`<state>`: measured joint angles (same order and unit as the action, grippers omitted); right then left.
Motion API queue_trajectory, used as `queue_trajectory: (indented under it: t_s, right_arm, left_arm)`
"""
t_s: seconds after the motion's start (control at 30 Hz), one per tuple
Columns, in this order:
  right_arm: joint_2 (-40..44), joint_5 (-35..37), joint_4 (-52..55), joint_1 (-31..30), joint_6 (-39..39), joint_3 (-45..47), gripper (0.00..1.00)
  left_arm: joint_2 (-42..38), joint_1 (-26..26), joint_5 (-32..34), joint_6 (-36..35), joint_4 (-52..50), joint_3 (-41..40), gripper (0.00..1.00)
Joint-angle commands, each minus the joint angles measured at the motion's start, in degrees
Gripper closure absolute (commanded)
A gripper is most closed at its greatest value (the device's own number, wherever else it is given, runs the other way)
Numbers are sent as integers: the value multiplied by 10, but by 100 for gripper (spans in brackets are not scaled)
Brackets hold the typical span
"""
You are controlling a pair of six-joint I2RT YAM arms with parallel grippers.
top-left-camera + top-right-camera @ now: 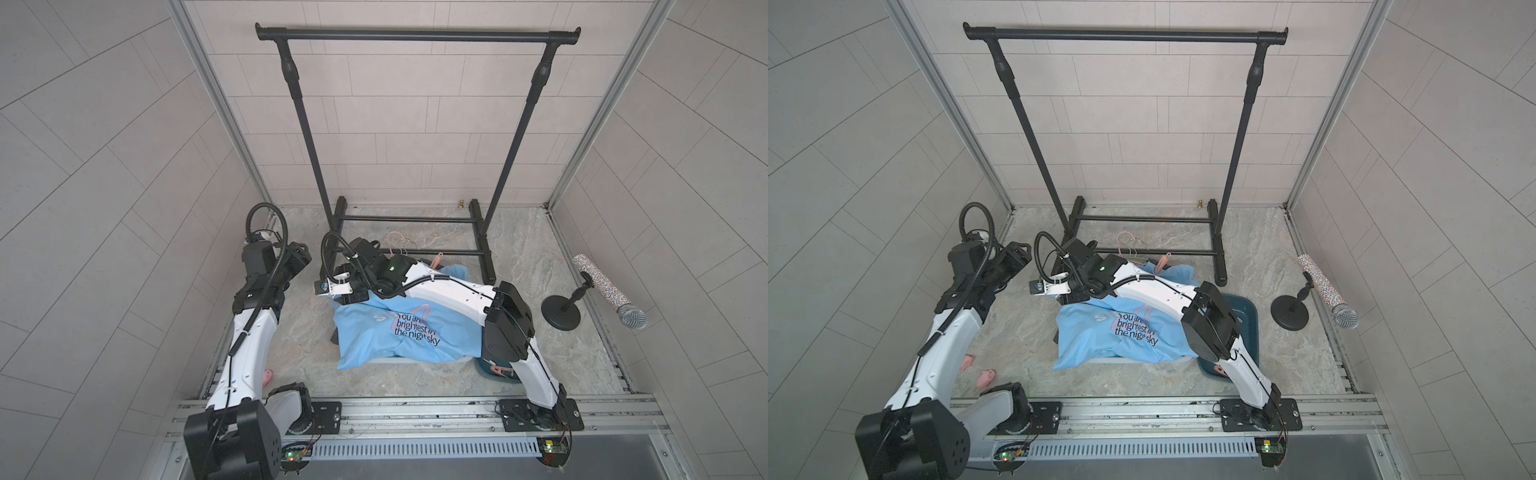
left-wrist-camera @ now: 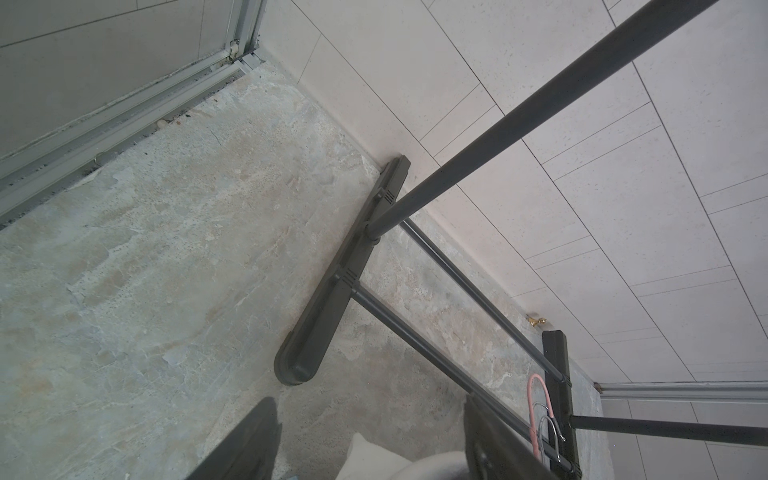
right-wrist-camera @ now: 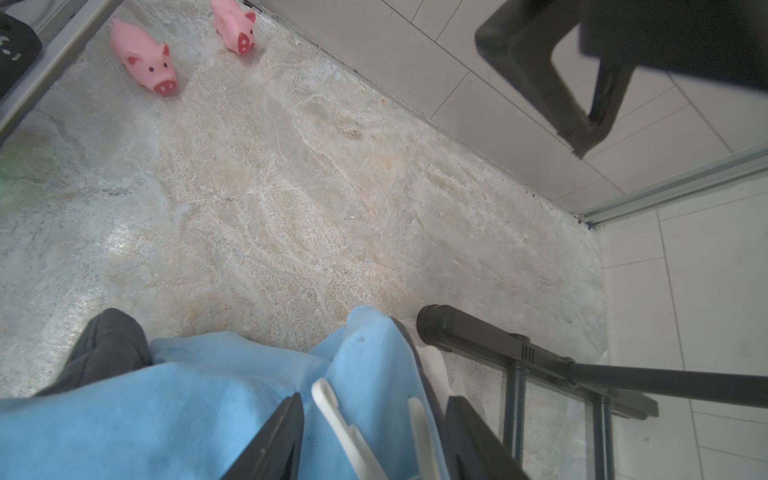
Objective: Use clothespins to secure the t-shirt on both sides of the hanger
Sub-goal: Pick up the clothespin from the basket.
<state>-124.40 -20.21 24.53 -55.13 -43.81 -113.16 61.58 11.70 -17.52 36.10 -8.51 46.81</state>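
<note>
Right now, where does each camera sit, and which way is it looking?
Top views: high above the front, both looking down on the clothes rack, blue t-shirt, left arm and right arm.
Left wrist: on the left arm, facing the floor and the rack's foot; the left gripper shows at the edge.
Right wrist: on the right arm, facing the t-shirt, a white clothespin and pink pigs; the right gripper shows.
Shared: both wrist views catch that rack's foot.
</note>
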Motion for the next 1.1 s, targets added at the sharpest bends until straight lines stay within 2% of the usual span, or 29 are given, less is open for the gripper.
queue_trajectory:
  t_s: [0.0, 0.1, 0.27, 0.37, 0.73, 0.97, 1.07]
  right_arm:
    - [-15, 2, -1, -2, 7, -12, 51]
    - [-18, 5, -2, -2, 8, -10, 55]
    - [-28, 12, 5, -2, 7, -18, 43]
    - [-39, 7, 24, -1, 4, -36, 42]
    - [-24, -8, 12, 4, 24, -37, 68]
    - [4, -65, -47, 22, 81, -9, 72]
    - [27, -104, -108, 36, 161, 20, 73]
  left_arm:
    - [-13, -1, 10, -12, -3, 18, 26]
    - [-15, -1, 11, -14, -3, 17, 26]
    - [-16, 0, 12, -16, -2, 15, 26]
    - [-17, -1, 14, -17, -2, 16, 26]
    - [-22, -1, 18, -25, -2, 14, 26]
    - [-38, -1, 15, -32, 2, 9, 26]
    - [-53, -1, 17, -35, 4, 7, 26]
